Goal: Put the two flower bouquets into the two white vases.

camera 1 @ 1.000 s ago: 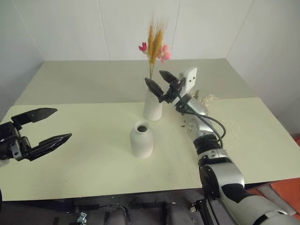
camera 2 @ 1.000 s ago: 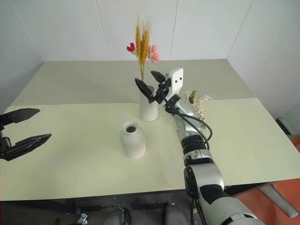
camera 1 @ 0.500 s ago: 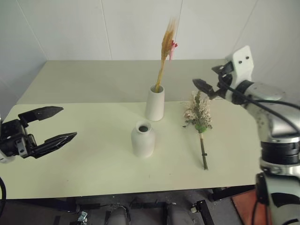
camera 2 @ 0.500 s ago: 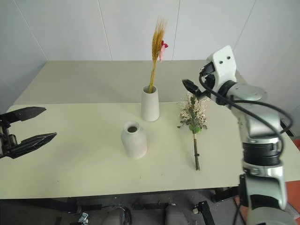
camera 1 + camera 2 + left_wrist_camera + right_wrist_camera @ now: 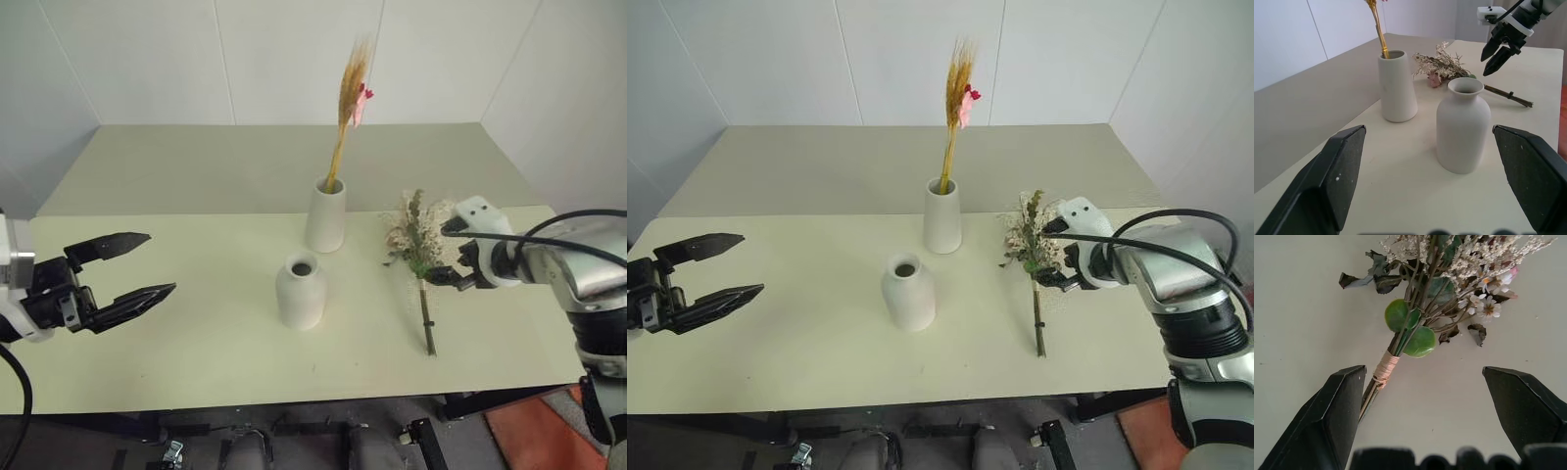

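The slim golden spray (image 5: 348, 98) stands in the tall tapered white vase (image 5: 326, 213) at mid table. In front of it is the short rounded vase (image 5: 301, 291), with nothing in its mouth. The fuller bouquet (image 5: 416, 240) lies flat on the table to the right, its stem toward the front edge. My right gripper (image 5: 438, 253) hangs open just above it, tilted down, and the wrapped stem (image 5: 1382, 372) lies between the fingers (image 5: 1327, 421) in the right wrist view. My left gripper (image 5: 160, 262) is open and holds nothing, out at the left, pointing toward the vases.
The pale green table (image 5: 196, 343) ends at a front edge close to me. White walls stand behind it and at both sides. A second table top (image 5: 196, 162) abuts at the back.
My right gripper has swung away from the tall vase, rightward and down, and now tilts down over the lying bouquet. The golden spray stays in the vase. The left gripper has barely moved.
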`<state>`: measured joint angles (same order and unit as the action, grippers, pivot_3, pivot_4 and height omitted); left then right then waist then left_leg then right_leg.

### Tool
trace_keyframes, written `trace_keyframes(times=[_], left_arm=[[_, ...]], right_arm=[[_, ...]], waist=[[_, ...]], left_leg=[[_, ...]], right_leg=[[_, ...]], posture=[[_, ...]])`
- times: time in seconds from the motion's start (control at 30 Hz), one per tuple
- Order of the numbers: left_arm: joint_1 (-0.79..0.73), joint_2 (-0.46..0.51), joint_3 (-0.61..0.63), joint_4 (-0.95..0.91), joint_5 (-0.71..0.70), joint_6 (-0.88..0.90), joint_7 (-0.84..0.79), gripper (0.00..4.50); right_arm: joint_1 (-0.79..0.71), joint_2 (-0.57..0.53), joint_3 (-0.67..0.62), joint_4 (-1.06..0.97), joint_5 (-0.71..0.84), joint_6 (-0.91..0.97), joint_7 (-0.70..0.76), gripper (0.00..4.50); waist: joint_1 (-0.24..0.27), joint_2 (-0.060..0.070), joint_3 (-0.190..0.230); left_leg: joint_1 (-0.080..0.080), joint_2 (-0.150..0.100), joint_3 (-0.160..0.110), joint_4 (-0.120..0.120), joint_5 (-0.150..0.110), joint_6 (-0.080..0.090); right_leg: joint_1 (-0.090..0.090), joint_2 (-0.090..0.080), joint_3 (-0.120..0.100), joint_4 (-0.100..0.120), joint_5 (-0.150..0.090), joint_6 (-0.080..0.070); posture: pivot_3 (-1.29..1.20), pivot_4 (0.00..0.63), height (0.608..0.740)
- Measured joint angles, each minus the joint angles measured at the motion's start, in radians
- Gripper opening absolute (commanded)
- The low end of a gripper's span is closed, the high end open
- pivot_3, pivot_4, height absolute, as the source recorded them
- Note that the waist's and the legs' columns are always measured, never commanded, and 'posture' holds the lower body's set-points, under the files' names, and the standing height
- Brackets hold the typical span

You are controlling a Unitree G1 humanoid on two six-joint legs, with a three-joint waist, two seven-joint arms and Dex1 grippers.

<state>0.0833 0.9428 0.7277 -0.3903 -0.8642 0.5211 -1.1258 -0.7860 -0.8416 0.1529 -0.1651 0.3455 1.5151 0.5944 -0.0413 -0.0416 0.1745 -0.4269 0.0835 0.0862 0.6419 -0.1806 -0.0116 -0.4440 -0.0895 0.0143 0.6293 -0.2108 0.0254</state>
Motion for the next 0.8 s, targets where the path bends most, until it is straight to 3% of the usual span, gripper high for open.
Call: trace_keyframes(times=[0.27, 0.3, 0.4, 0.7, 0.73, 0.8], left_arm=[[0.041, -0.002, 0.02, -0.019, -0.001, 0.003, 0.005, 4.5], [0.046, -0.003, 0.024, -0.023, -0.001, 0.003, 0.006, 4.5], [0.051, -0.003, 0.028, -0.029, -0.001, 0.004, 0.009, 4.5], [0.054, -0.002, 0.038, -0.03, -0.002, 0.007, 0.01, 4.5], [0.054, -0.002, 0.038, -0.03, -0.002, 0.007, 0.01, 4.5], [0.054, -0.002, 0.038, -0.03, -0.002, 0.007, 0.009, 4.5]], right_arm=[[0.0, 0.084, 0.004, 0.124, 0.0, -0.003, -0.015, 4.47], [0.0, 0.093, 0.004, 0.139, -0.001, -0.007, -0.019, 4.31], [-0.002, 0.118, 0.016, 0.182, -0.01, -0.025, -0.034, 3.62], [-0.038, 0.142, 0.028, 0.246, -0.031, -0.048, -0.059, 0.49], [-0.038, 0.145, 0.029, 0.249, -0.033, -0.048, -0.064, 0.23], [-0.039, 0.158, 0.029, 0.254, -0.034, -0.048, -0.072, 0.22]], waist=[[0.0, 0.0, 0.0], [0.001, 0.0, 0.0], [0.001, 0.0, 0.0], [0.0, 0.0, 0.0], [0.0, 0.0, 0.0], [0.0, 0.0, 0.0]], left_leg=[[0.0, 0.0, 0.0, 0.0, 0.0, 0.0], [0.0, 0.0, 0.0, 0.0, 0.0, 0.0], [0.0, 0.0, 0.0, 0.0, 0.0, 0.0], [0.0, 0.0, -0.001, 0.0, 0.0, 0.0], [0.0, 0.0, 0.0, 0.0, 0.0, 0.0], [0.0, 0.0, 0.0, 0.0, 0.0, 0.0]], right_leg=[[0.001, 0.0, 0.0, 0.0, 0.001, 0.0], [0.001, 0.0, 0.0, 0.0, 0.001, 0.0], [0.001, 0.0, 0.0, 0.0, 0.001, 0.0], [0.001, 0.001, 0.0, 0.0, 0.001, 0.0], [0.001, 0.001, 0.0, 0.0, 0.001, 0.0], [0.001, 0.001, 0.0, 0.0, 0.002, 0.0]], posture=[[0.0, 0.15, 0.74], [0.0, 0.15, 0.74], [0.0, 0.15, 0.74], [0.0, 0.15, 0.74], [0.0, 0.15, 0.74], [0.0, 0.15, 0.74]])
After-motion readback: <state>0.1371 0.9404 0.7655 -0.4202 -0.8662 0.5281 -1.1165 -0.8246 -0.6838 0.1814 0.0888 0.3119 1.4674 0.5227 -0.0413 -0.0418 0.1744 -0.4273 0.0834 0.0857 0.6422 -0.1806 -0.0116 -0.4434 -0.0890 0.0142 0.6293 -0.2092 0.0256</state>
